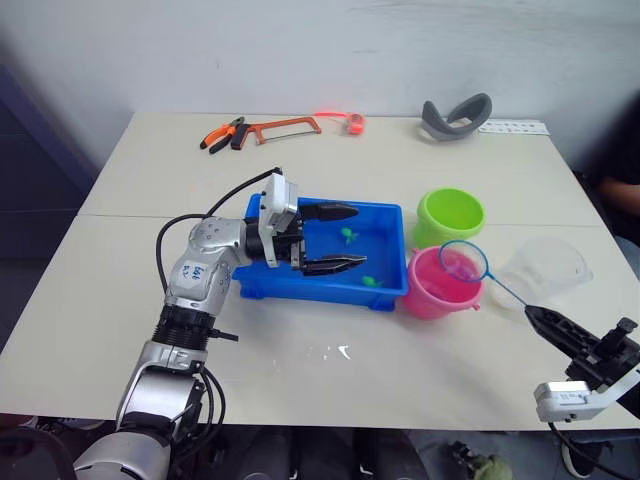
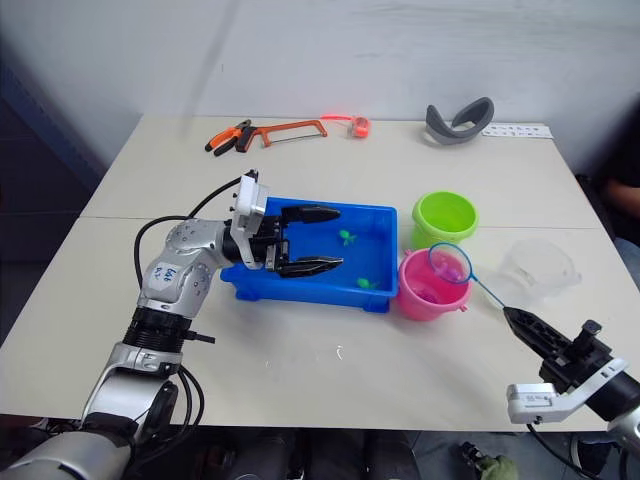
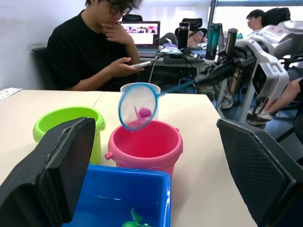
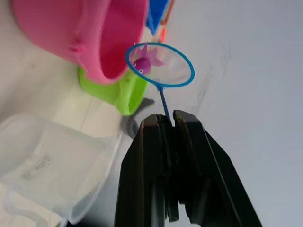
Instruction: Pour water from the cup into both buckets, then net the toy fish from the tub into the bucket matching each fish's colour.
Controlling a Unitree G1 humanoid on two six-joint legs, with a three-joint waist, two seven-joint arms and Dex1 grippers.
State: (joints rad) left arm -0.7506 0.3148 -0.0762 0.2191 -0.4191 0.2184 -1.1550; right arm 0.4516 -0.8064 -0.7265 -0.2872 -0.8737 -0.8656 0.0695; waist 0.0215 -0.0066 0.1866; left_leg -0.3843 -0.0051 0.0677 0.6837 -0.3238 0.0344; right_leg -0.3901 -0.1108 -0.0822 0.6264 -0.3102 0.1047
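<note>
Black fingers of the right gripper (image 4: 169, 124) are pinched on the thin handle of the net (image 4: 160, 65); its blue hoop hangs over the pink bucket (image 1: 437, 285) with a magenta fish (image 4: 143, 63) in the mesh; the lime green bucket (image 1: 450, 215) stands just behind the pink one, and the clear cup (image 1: 545, 270) sits on the table (image 1: 100, 290) to their right; the left gripper (image 1: 328, 239), its fingers spread wide, is over the blue tub (image 1: 290, 284), where two green fish (image 1: 349, 236) lie; a saw (image 1: 286, 127) and pliers (image 1: 222, 134) rest at the far edge.
</note>
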